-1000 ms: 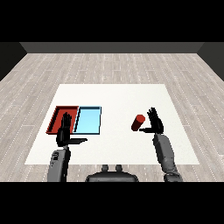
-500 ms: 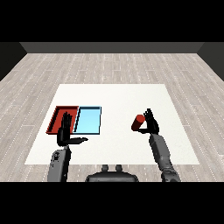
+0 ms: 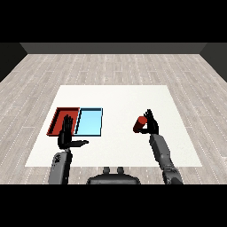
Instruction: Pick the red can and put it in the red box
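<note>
Since a second ago: right hand [image 3: 152, 126] has slid in toward the red can [image 3: 140, 124] and now sits against its right side; the can looks to be where it was, or nearly so.
Right hand: fingers nearly straight, pointing up and away beside the can's right side, thumb side toward it; contact looks made, though how far the fingers reach behind the can is hidden from here.
Red can: standing upright, on the white table [image 3: 119, 99] well to the right of the light blue tray [image 3: 90, 122]; whether its base has left the table cannot be told.
Left hand [image 3: 67, 136]: fingers straight and spread, pointing up and away, thumb stuck out to the right, holding nothing, same pose as before.
Left hand, place: just near of the red tray [image 3: 62, 120], fingertips overlapping the far half of the tray's inside in this view.
Red tray: touching the left side of the light blue tray, the two lying side by side.
Can versus red tray: well apart, with the light blue tray between them.
</note>
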`<state>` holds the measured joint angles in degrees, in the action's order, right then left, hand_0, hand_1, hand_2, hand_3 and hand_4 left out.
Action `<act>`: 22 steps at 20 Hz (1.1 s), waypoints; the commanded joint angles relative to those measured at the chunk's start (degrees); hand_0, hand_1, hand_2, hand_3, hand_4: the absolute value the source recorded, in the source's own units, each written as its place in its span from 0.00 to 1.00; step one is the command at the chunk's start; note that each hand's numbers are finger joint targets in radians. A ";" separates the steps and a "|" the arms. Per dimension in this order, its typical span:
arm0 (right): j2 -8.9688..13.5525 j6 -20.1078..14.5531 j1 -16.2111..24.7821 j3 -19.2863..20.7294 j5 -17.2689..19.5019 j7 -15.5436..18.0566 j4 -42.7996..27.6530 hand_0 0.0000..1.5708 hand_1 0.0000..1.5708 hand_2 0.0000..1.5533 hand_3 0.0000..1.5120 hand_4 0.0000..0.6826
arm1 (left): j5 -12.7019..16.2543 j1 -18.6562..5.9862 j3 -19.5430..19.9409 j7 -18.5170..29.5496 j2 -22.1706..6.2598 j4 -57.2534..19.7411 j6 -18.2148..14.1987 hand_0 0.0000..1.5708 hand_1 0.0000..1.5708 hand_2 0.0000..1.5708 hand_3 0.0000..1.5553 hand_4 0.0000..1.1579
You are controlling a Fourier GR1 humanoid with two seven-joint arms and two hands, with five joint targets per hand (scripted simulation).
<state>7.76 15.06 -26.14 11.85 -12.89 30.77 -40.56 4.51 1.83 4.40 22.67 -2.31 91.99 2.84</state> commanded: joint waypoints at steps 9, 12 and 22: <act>-1.33 -1.66 0.12 -2.17 -0.69 -3.46 -4.39 0.00 0.00 0.00 0.00 0.00 | -1.50 -1.85 -0.59 -1.85 0.61 0.64 -2.76 0.00 0.00 0.00 0.00 0.00; -0.87 -1.43 -1.34 -0.78 -0.39 1.43 2.30 0.00 0.00 0.00 0.00 0.00 | 0.21 -1.40 -0.47 -0.79 0.44 0.07 -0.76 0.00 0.00 0.00 0.00 0.00; 1.42 -0.15 -8.06 0.38 0.10 1.79 11.75 0.00 0.00 0.00 0.00 0.00 | -1.73 -1.57 -1.38 -0.01 1.16 -1.19 -2.35 0.00 0.00 0.00 0.00 0.00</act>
<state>9.15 14.91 -33.64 12.19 -12.67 33.01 -29.92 4.03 1.65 3.66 22.37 -1.86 92.17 1.83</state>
